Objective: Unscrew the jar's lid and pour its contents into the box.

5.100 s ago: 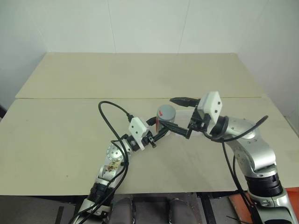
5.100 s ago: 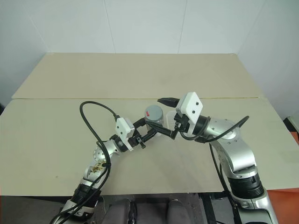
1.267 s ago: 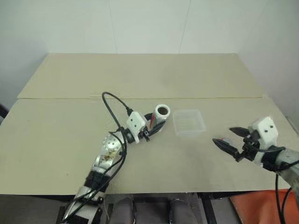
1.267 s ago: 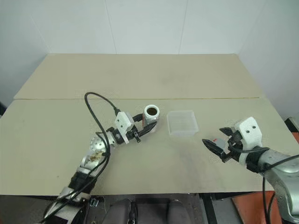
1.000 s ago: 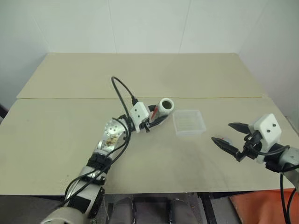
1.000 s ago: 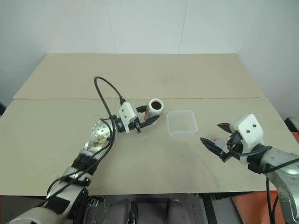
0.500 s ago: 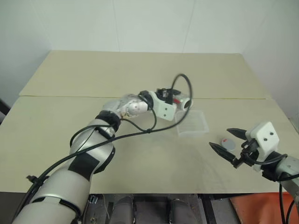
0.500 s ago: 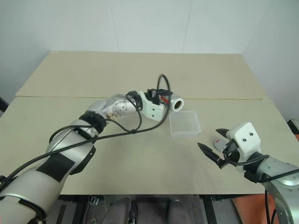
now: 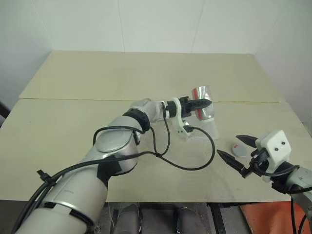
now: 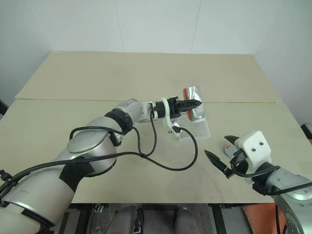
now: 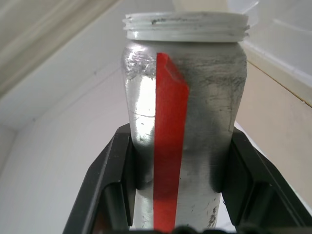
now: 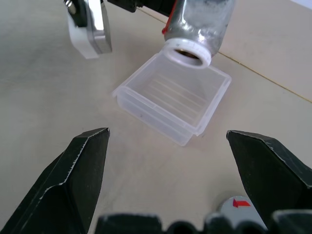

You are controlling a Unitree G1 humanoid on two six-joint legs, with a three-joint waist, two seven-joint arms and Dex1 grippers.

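L gripper (image 11: pixel 173 195) pinching jar (image 11: pixel 183 112) mid-body, tipped mouth-down over box (image 12: pixel 173 105) right below. Jar prob. light, rigid, smooth metal, slippery; mid-wall grip below threads looks right. R gripper (image 12: pixel 168 161) spread wide, empty; lid (image 9: pixel 239 149) just beyond it.

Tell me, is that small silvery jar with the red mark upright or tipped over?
Tipped. The small silvery jar with the red mark is held with its open white mouth pointing down over the shallow clear plastic box.

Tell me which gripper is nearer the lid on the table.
Right. The right gripper hangs open with the lid lying between its fingers, untouched. The left gripper is farther off, tipping the jar over the box.
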